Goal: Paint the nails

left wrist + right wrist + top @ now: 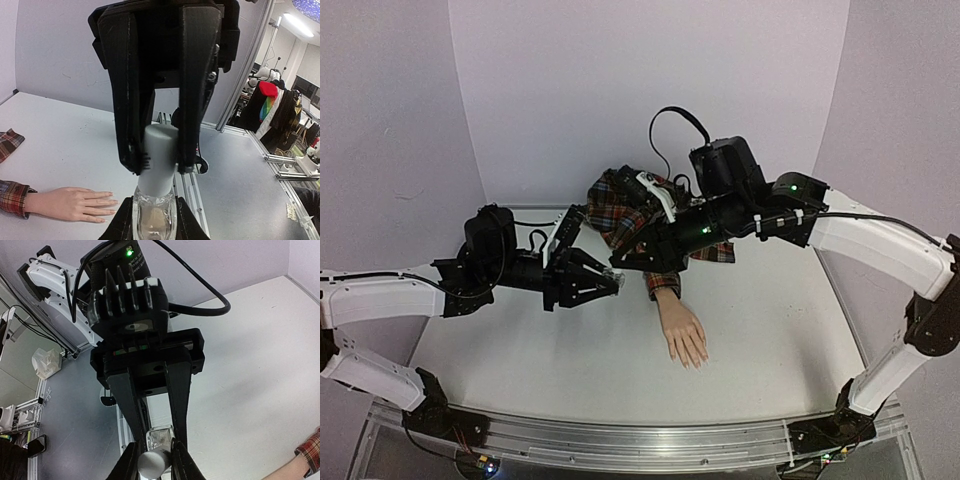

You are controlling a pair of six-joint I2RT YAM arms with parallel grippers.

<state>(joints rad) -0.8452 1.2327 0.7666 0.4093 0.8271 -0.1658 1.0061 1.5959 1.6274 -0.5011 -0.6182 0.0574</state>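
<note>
Nails (112, 194) are the target, but the work at this moment is up in the air with the polish. The left gripper (154, 222) is clamped on the small glass bottle (160, 437), and the right gripper (152, 461) is closed around the grey cap (159, 160), the two meeting nose to nose above the table (770, 320). The cap looks seated on the bottle's neck (whether it is already loosened I cannot tell), so I judge this to be the uncapping step, with no painting started.

The mannequin hand (684, 333) lies flat on the table, below the joined grippers and off to the right arm's side, a little nearer the bases. Its long axis runs from the plaid sleeve (620, 200) at the far end down to the fingertips at the near end, so the nails lie at the end of the hand farthest from the sleeve. Seen from the left wrist, the fingertips point toward the bottle and stop just short of being under it.

The right gripper holds the cap, and presumably the brush under it, and its arm already reaches across the sleeve. That makes it the better-placed arm. Its move would be to lift the cap off, then drop down and toward the right arm's own side to the fingertips, stroking along the fingers' length.
</note>
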